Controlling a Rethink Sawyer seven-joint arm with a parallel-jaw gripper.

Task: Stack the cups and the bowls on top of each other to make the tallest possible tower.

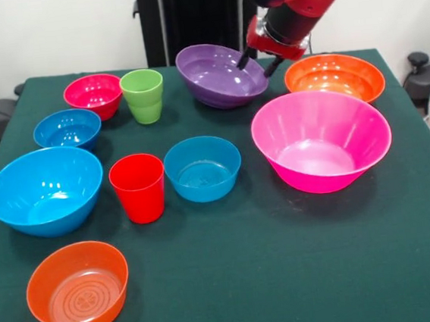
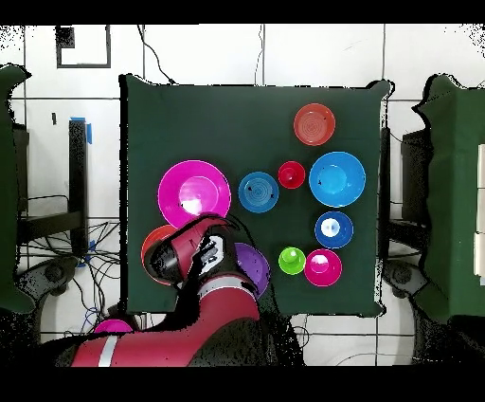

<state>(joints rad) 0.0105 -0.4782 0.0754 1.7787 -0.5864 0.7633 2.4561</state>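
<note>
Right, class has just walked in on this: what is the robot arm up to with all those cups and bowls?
The red arm's gripper is down at the rim of the purple bowl, fingers open with one on each side of the rim, not yet lifting. Nothing is stacked: the big pink bowl, the orange bowl behind it, the blue bowls, the red cup and the green cup all stand singly on the green cloth.

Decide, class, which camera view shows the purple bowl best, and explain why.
The front view shows the purple bowl best: its whole rim and inside are visible, with the gripper straddling its rim on the orange bowl's side. In the overhead view the arm covers most of the purple bowl, leaving just under half in view.
</note>
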